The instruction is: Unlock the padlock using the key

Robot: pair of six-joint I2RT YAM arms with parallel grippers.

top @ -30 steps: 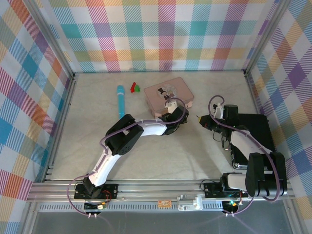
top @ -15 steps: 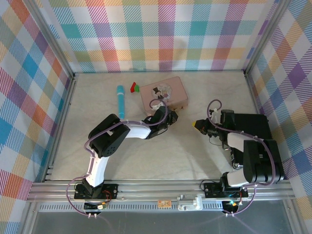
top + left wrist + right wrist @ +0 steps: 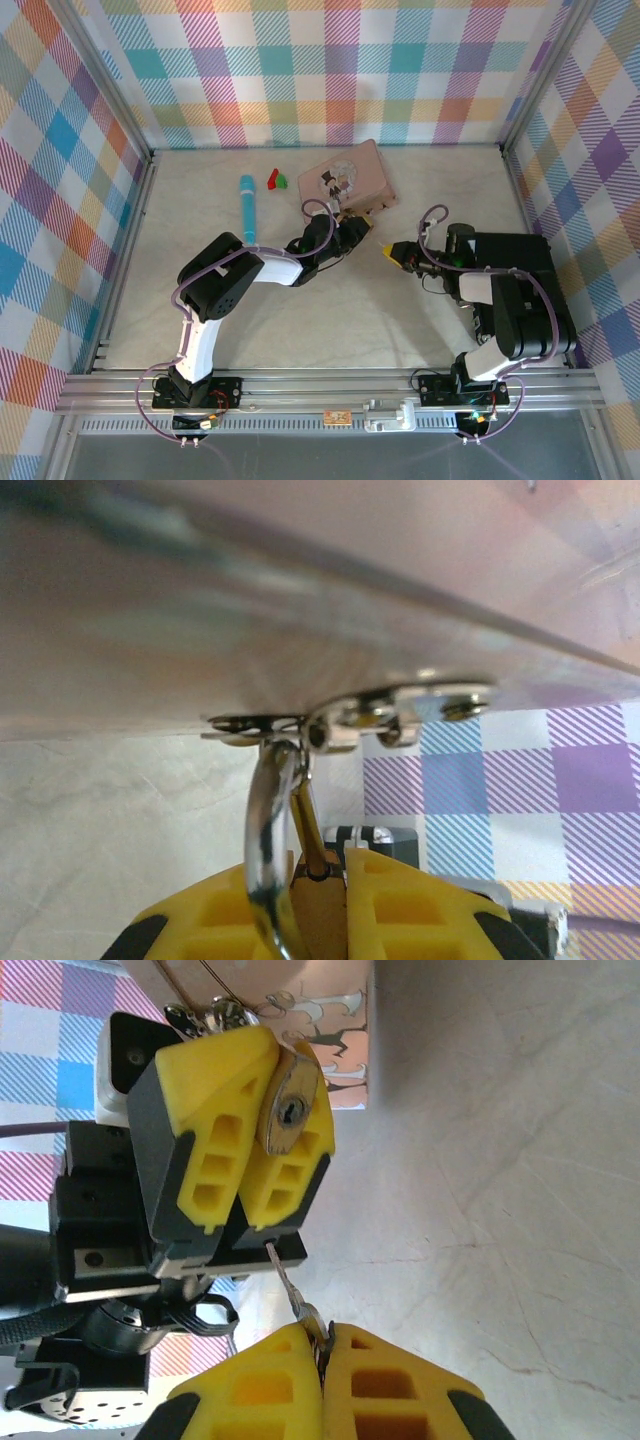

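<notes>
The small brass padlock [image 3: 288, 1112] is clamped between the yellow fingers of my left gripper [image 3: 349, 232]. Its keyhole faces the right wrist camera. In the left wrist view its silver shackle [image 3: 268, 820] runs up through the metal hasp [image 3: 350, 715] of the pink tin box [image 3: 346, 178]. My right gripper [image 3: 391, 251] is shut on the head of the thin silvery key [image 3: 290, 1285]. The key's blade points at the left gripper's black body, just below the padlock and outside the keyhole.
A turquoise pen-like cylinder [image 3: 246, 205] lies left of the box, with small red and green pieces [image 3: 276, 180] beside it. Checked walls close in the table on three sides. Bare tabletop [image 3: 330, 310] lies in front of both grippers.
My left gripper has raised the padlock. My right gripper has moved left with the key, closing on the padlock.
</notes>
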